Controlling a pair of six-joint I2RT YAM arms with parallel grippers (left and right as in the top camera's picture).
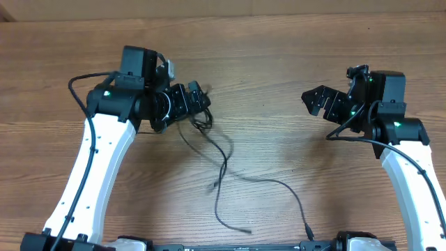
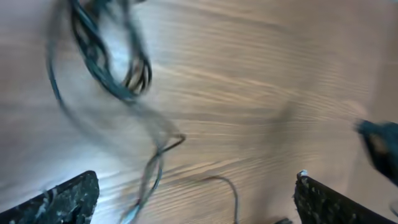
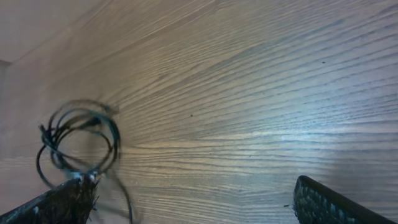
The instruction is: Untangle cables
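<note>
Jaws wide apart, clear of cables [image 2: 94,59]

My right gripper [image 1: 313,101] has open table [image 1: 279,63] ahead up to the cables [image 1: 223,164], which trail beside my left gripper [image 1: 202,97].
</note>
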